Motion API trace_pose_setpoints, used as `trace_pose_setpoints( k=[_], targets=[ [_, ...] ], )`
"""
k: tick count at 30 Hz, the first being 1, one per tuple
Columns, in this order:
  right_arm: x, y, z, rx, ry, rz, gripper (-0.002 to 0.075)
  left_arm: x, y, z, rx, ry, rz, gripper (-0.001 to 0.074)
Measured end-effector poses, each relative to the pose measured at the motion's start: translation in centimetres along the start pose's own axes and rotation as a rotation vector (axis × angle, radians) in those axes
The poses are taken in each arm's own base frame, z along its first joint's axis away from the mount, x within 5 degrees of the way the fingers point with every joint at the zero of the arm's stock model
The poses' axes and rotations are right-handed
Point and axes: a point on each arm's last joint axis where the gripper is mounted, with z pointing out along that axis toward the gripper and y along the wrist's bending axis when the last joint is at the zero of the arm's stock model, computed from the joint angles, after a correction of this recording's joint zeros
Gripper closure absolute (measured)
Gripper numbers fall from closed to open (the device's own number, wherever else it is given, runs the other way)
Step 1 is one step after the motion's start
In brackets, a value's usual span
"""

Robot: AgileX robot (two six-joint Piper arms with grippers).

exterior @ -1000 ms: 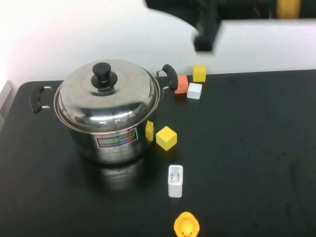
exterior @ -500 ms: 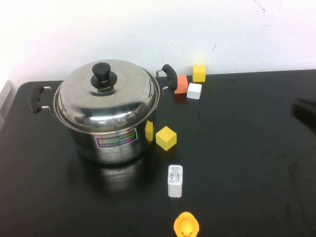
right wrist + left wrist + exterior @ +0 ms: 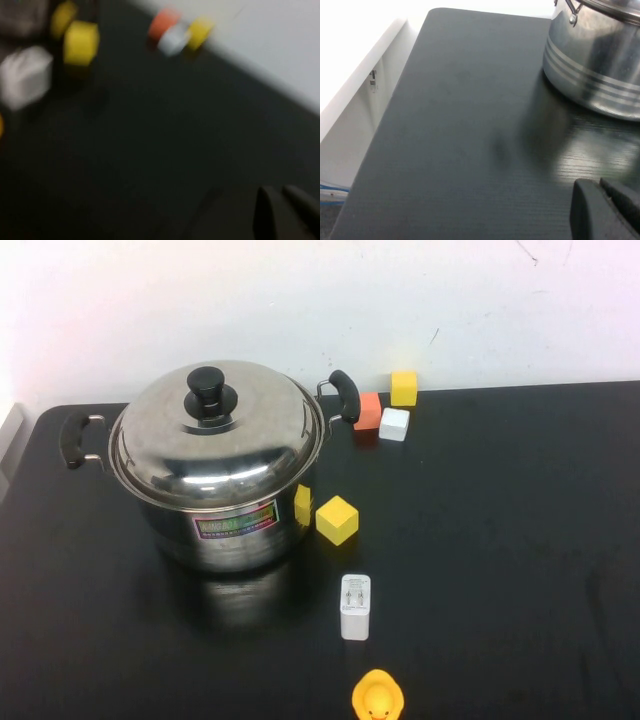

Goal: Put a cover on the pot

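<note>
The pot (image 3: pixel 235 530) is a large shiny steel stockpot with a colourful label, standing on the left of the black table (image 3: pixel 500 540). Its black handles (image 3: pixel 72 438) stick out at both sides. A domed steel lid (image 3: pixel 215 440) with a black knob (image 3: pixel 210 392) sits on its rim. Neither arm shows in the high view. My left gripper (image 3: pixel 601 197) is shut and empty, well above the table near the pot's wall (image 3: pixel 595 65). My right gripper (image 3: pixel 280 200) is shut and empty above bare table, away from the blocks.
A yellow cube (image 3: pixel 337 519) lies right of the pot. A white charger (image 3: pixel 355 606) and a rubber duck (image 3: pixel 377 697) lie in front. Orange (image 3: pixel 368 411), white (image 3: pixel 394 424) and yellow (image 3: pixel 403 388) blocks sit at the back edge.
The right arm was at the top of the high view, swept to the right edge, and is now out of that view. The pot and lid have not moved.
</note>
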Motion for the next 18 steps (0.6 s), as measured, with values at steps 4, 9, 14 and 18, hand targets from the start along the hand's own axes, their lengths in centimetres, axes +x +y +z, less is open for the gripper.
trace_pose_setpoints(
  k=[4,9,14,18],
  targets=[
    [2.3,1.3,-0.9,-0.11,0.08,0.03,0.0714,0.0,0.0,0.0,0.0,0.0,0.0,0.0737],
    [5.6,2.0,-1.3,-0.02,-0.026,0.08,0.0714,0.0,0.0,0.0,0.0,0.0,0.0,0.0737],
    [8.5,1.8,-2.4,0.225,-0.057,0.133,0.0714,0.0,0.0,0.0,0.0,0.0,0.0,0.0737],
    [10.2,1.8,-2.9,0.398,-0.053,0.173,0.0714,0.0,0.0,0.0,0.0,0.0,0.0,0.0737]
  ],
)
